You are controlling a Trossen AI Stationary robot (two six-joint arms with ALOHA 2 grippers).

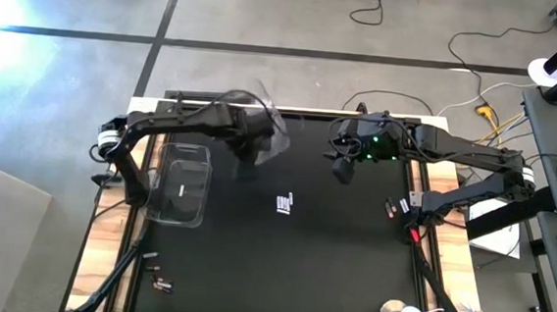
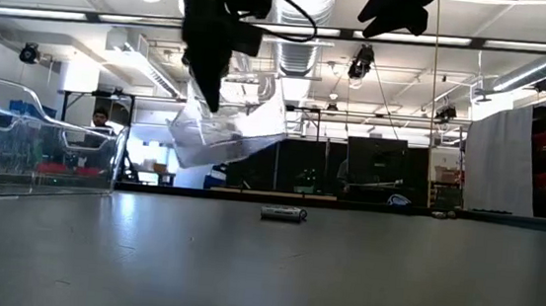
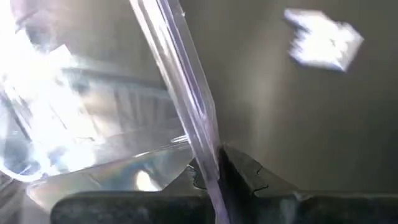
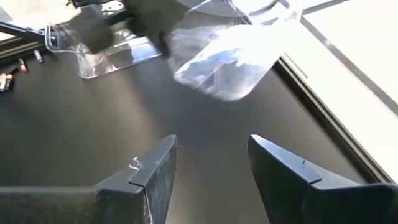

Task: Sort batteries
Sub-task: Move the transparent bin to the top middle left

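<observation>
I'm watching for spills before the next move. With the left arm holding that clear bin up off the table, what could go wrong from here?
1. The left gripper pinches only the thin wall of the clear bin, which hangs tilted above the table; it may slip or swing.
2. If it drops, it could land on the silver batteries and scatter them.
3. The right gripper, jaws open, hovers close to the raised bin; a sideways move might knock it.

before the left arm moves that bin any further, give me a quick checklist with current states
1. Left gripper shut on clear bin wall: ok.
2. Bin clear of the table: ok, it hangs tilted above it.
3. Bin empty of batteries: ok.
4. Right gripper open, holding nothing: ok.
5. Silver batteries mid-table away from the lifted bin: ok.
6. Second bin resting flat at the table's left: ok.
</observation>
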